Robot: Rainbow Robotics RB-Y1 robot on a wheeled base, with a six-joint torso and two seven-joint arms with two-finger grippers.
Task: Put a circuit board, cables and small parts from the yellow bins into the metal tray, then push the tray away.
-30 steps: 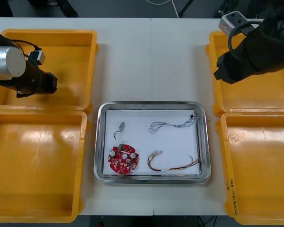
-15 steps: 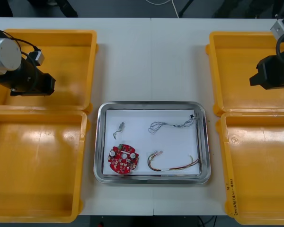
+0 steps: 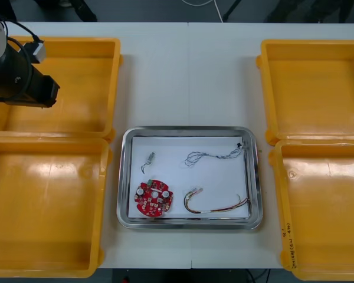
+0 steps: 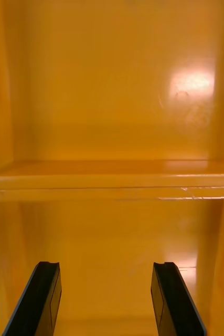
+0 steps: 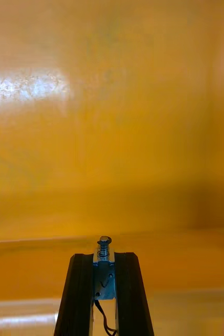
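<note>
While hovering over the far left yellow bin [image 3: 106, 44], pinching a small metal part [image 5: 104, 273] in the left gripper [image 5: 104, 257]. Black fingers [image 5: 80, 294] standing apart only by the part's width, clamping its body on both sides, leaving its round head poking out past the tips and a thin black lead trailing back between them.

Moving away to the right edge of the table with the right gripper [image 4: 105, 265], near where the far right yellow bin [image 3: 307, 42] and the near right yellow bin [image 3: 280, 177] meet. Fingers standing wide apart, holding nothing.

Cataloguing the metal tray [image 3: 125, 177], lying at the centre between the bins, white inside, already carrying:
- a round red circuit board [image 3: 153, 199], near left;
- a second small part [image 3: 148, 160], just beyond the board on its far side;
- a blue and white cable [image 3: 215, 155], far right;
- a red and yellow cable [image 3: 215, 205], near right.

Judging the step in hand as carrying the pinched part rightward and nearward to the tray. Likely calling for:
- rising clear of the bin wall before crossing it;
- gripping firmly, given the narrow hold and the dangling lead;
- aiming at bare white floor in the middle of the tray, apart from both cables, avoiding snagging;
- lowering close to the floor before opening, guarding against bouncing or rolling toward the rim;
- saving the push on the tray for afterward.
</note>
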